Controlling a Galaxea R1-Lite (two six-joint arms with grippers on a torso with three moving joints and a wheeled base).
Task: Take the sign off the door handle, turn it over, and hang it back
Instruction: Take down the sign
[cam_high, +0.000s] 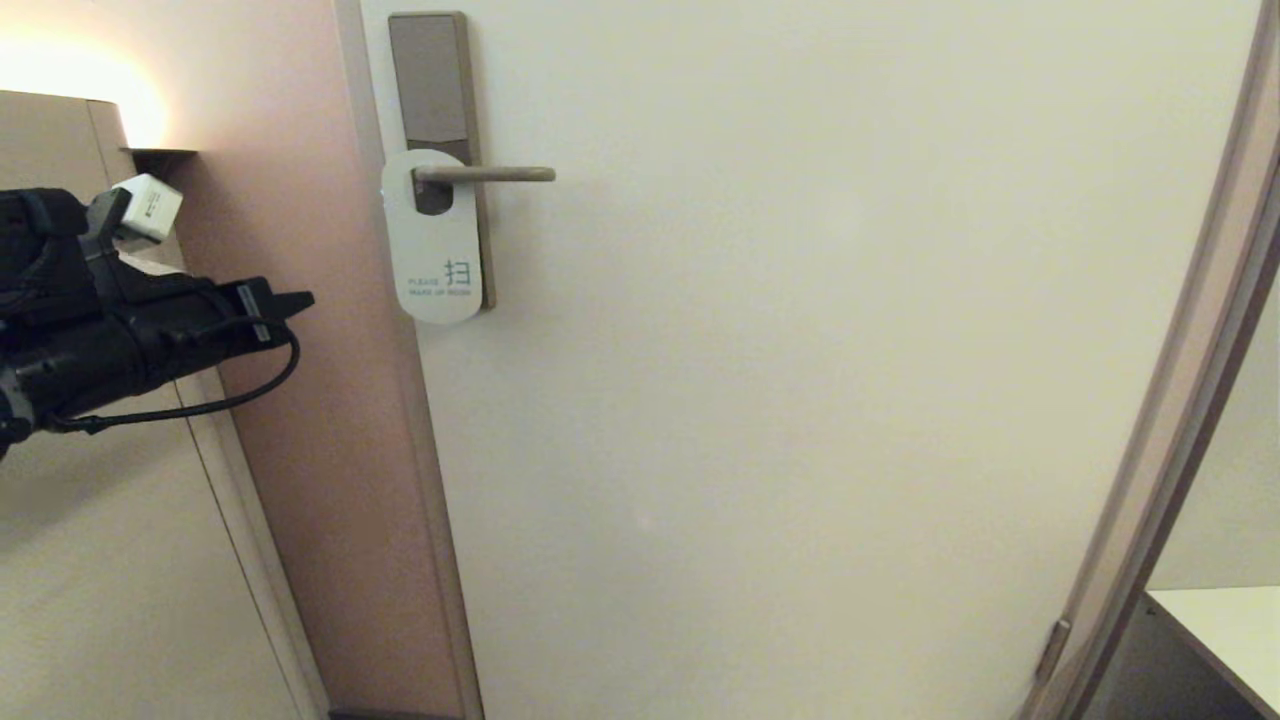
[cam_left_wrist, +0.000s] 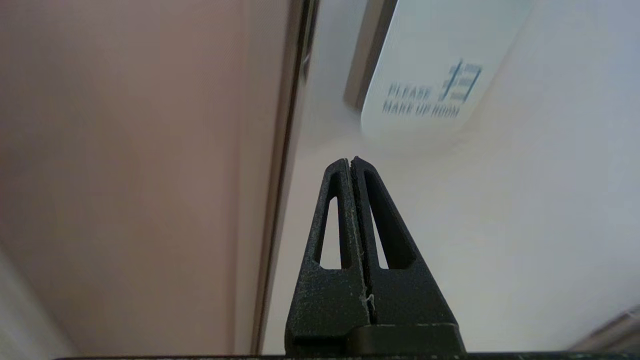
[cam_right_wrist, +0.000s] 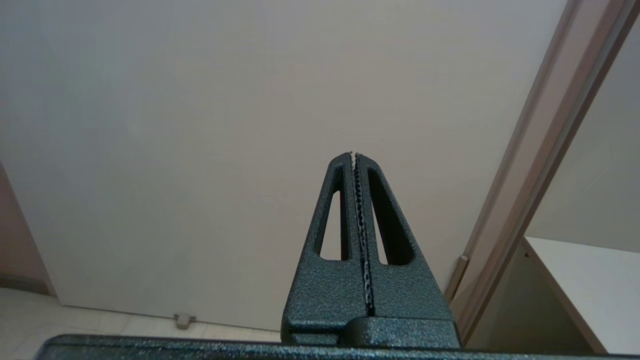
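1. The left arm reaches in from the left edge of the head view, forearm roughly level, a black cable looping beneath it.
2. The left claw (cam_high: 300, 299) points rightward, its fingers (cam_left_wrist: 332, 210) pressed together and holding nothing.
3. The right claw (cam_right_wrist: 354, 155) is also closed tight, empty, pointing ahead.

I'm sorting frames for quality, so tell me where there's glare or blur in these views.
Head view: a warm light blows out the top left corner; the sign's small print is blurred. Left wrist view: the sign's lettering is smeared, while the left tool is crisp. Right wrist view: evenly lit, no glare.
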